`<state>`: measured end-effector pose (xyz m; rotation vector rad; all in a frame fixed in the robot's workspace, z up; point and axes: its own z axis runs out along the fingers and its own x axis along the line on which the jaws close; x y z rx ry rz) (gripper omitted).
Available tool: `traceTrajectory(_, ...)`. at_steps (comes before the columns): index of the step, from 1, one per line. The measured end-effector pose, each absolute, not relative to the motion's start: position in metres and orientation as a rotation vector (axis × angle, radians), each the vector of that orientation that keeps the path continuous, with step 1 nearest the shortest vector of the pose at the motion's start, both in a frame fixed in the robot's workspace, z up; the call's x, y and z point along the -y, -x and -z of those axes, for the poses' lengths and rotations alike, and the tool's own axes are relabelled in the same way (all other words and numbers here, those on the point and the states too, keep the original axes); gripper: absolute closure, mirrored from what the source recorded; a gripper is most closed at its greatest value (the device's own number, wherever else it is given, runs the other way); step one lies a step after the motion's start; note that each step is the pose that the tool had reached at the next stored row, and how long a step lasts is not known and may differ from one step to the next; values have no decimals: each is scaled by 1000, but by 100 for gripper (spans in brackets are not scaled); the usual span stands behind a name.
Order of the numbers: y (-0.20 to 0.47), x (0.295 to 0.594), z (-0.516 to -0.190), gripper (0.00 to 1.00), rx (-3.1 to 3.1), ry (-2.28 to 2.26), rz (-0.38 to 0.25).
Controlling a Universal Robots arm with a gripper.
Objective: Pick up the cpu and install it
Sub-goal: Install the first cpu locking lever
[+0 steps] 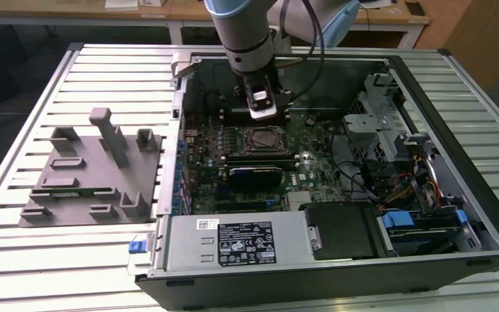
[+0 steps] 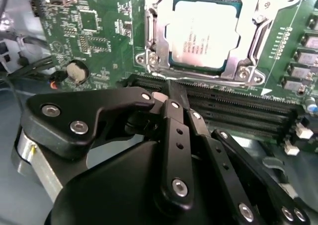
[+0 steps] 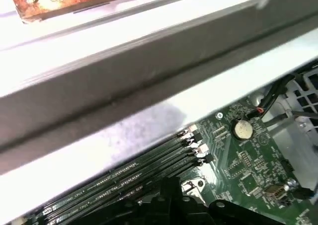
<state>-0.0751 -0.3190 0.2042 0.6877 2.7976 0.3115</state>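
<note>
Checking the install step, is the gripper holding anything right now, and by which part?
Nothing held. The gripper has its fingers closed together with nothing between them, above the memory slots; the cpu sits in the socket.

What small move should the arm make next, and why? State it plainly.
Probably a short lift straight up, away from the board. The cpu already lies flat inside the socket frame, and the gripper is shut on nothing, hanging low over the memory slots beside it, so rising looks safer than sliding sideways.
</note>
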Motion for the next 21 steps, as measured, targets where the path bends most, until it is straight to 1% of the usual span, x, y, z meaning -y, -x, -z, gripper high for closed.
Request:
traceTrajectory(7,75,319,-218,89,-2798,-688,-312)
traceTrajectory(14,75,319,-218,89,-2800,-688,-309)
traceTrajectory(17,74,319,-218,89,-2825,-694,-281)
traceTrajectory(21,74,319,-217,89,-2851,-697,-220)
